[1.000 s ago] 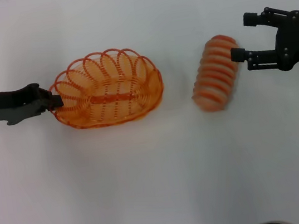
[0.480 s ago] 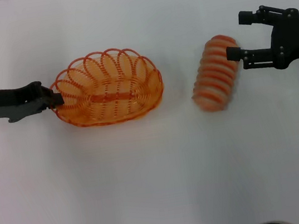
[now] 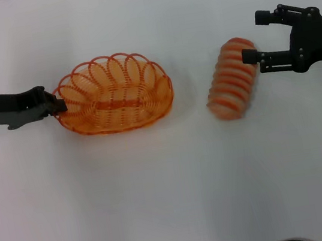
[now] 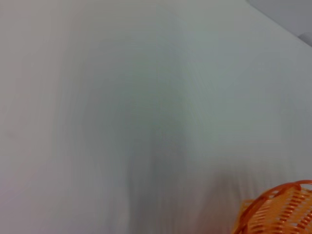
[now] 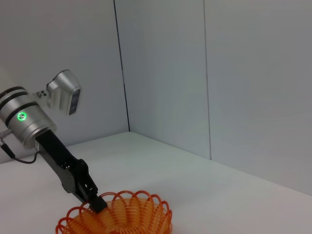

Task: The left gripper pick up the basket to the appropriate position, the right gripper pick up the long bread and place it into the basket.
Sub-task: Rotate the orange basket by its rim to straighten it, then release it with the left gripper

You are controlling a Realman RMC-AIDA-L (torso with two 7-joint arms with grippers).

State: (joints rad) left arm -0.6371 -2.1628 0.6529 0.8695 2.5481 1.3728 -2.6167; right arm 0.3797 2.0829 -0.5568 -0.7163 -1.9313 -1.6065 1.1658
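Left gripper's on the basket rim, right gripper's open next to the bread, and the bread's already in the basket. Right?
Not quite: the long bread lies on the table, outside the basket, per the head view. Left gripper is on the rim; right gripper is open beside the bread.

The unlabelled black two-fingered left gripper [image 3: 57, 105] reaches in slanting down from the left, fingers pinched together — the white-labelled black right gripper [image 3: 254, 37] hovers opposite, fingers spread.

Orange wire basket [image 3: 114, 94] lies left of ribbed, tilted long bread [image 3: 232, 79].
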